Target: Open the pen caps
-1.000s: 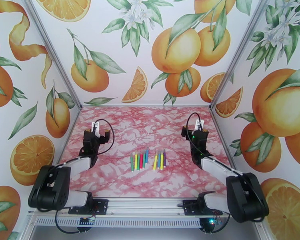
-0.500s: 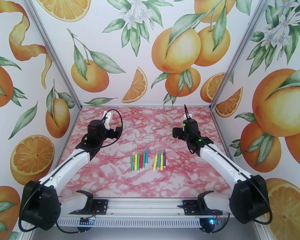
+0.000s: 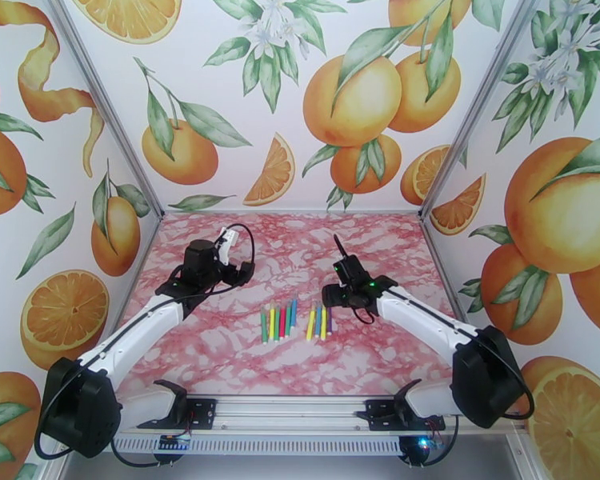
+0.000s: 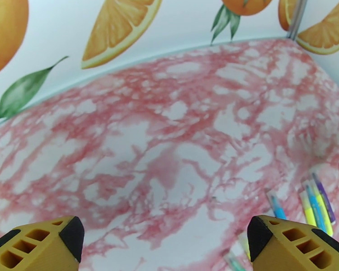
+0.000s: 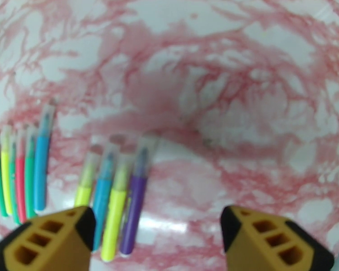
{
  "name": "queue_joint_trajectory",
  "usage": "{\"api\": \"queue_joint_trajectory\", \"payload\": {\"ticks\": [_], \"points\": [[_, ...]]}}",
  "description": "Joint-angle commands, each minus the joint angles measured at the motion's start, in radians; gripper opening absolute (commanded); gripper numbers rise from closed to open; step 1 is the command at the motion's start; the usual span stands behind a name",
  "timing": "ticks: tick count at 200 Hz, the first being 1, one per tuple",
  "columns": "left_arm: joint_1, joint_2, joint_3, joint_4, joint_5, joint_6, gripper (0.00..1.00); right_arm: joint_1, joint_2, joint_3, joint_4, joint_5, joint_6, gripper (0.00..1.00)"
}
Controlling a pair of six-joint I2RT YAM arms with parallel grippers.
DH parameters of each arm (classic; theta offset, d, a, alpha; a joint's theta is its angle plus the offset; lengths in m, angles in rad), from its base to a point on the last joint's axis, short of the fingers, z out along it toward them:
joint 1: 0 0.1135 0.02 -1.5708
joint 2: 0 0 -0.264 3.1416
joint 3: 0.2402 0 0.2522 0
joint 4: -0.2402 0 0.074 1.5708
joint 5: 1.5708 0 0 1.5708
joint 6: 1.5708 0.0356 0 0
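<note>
Several thin marker pens lie side by side mid-table in two groups, a left group (image 3: 278,321) and a right group (image 3: 320,320). In the right wrist view the right group (image 5: 115,195) lies just ahead of my right gripper (image 5: 158,242), and the pen caps (image 5: 144,145) are on, at the pens' far ends. My right gripper (image 3: 330,298) hovers over the far end of that group, jaws open and empty. My left gripper (image 3: 226,243) is up and to the left of the pens, wide open (image 4: 165,242), with some pens (image 4: 316,206) at its lower right.
The pink marbled tabletop (image 3: 244,266) is bounded by walls printed with oranges on the left, back and right. An aluminium rail (image 3: 300,410) with both arm bases runs along the near edge. A black cable loop (image 3: 240,234) arches over the left wrist.
Both arms have unfolded from their tucked poses. The right gripper swung left and down to the right pen group. The left gripper moved right and forward.
</note>
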Motion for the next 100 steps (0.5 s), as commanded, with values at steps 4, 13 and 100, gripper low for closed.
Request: {"api": "queue_joint_trajectory", "payload": {"ticks": [4,13,100], "points": [[-0.002,0.002,0.019,0.008,-0.018,0.002,1.00,0.006,0.021,-0.020,-0.024,-0.032,0.035,0.67],[-0.002,0.003,0.019,0.006,-0.022,0.003,1.00,0.007,0.030,-0.025,-0.022,-0.041,0.035,0.64],[-0.005,-0.027,0.002,0.015,-0.059,-0.005,1.00,0.013,0.116,-0.041,0.016,-0.121,0.044,0.51]]}}
